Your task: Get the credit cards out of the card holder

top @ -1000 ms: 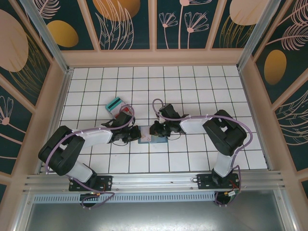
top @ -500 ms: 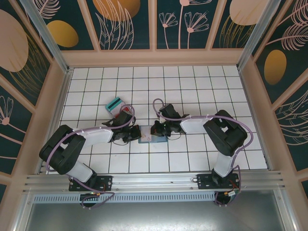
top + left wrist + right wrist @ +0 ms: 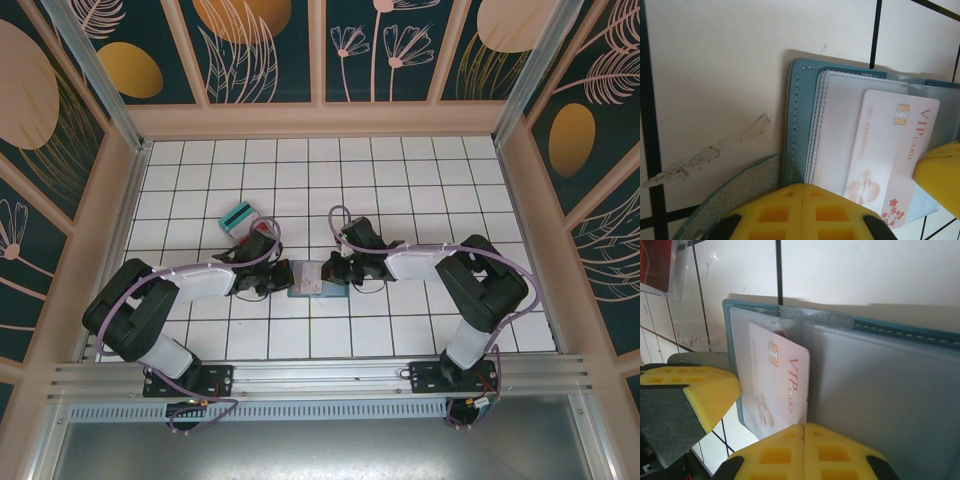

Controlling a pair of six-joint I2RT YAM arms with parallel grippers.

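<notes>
Patterned walls (image 3: pixel 260 50) of dark teal with gold and pink plants enclosed the white tiled counter (image 3: pixel 420 170). The two black arms reached in from the lower edge of the top view and met at the centre. The left arm (image 3: pixel 190 285) came in from the lower left and the right arm (image 3: pixel 450 270) from the lower right.

Between them lay the card holder (image 3: pixel 320 289), open and flat on the counter, partly hidden from above by the two wrists. The left tool (image 3: pixel 278 277) sat at its left end and the right tool (image 3: pixel 328 268) at its upper right. Well apart, toward the upper left, lay the removed credit cards (image 3: pixel 240 214), teal stripes beside red.

The wrist views showed what the top view hid. A pink VIP card (image 3: pixel 890 150) with a gold chip stuck partly out of a clear sleeve (image 3: pixel 835 125) inside the teal stitched cover.

In the left wrist view, the left tool was clenched, its yellow pads pressed together over the holder's lower edge. I could not tell whether it pinched the cover. A yellow finger (image 3: pixel 940 172) of the right tool covered the card's lower right corner.

In the right wrist view, the right tool was likewise clenched, its tips meeting the card's bottom edge. Whether it gripped the card was unclear. Both wrist views showed scuff marks (image 3: pixel 710 155) on the tile.
</notes>
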